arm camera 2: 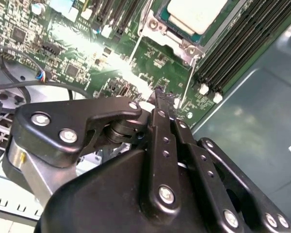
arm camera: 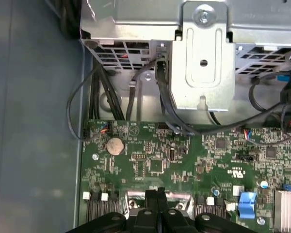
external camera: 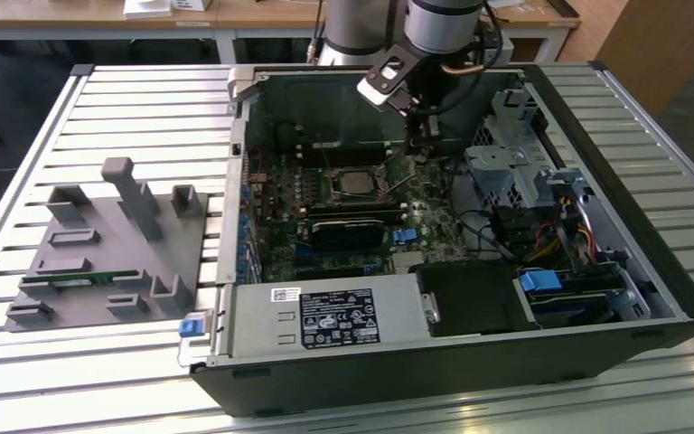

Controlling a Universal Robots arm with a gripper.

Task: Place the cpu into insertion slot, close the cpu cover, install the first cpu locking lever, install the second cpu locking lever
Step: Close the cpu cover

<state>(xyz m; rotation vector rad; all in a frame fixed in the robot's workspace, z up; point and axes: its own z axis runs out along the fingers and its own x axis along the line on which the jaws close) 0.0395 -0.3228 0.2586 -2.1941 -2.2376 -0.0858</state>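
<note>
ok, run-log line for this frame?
cpu: seated | cpu cover: down around cpu | gripper: shut, tips beside locking lever | grip on lever: cannot tell

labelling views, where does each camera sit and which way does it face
Exterior view: off the arm, looking down into the open black computer case; arm, pincer show.
First wrist view: on the wrist, facing the green circuit board past the pincer.
Second wrist view: on wrist, pincer close, silver-grey square cpu beyond.
Both share pincer, board.
</note>
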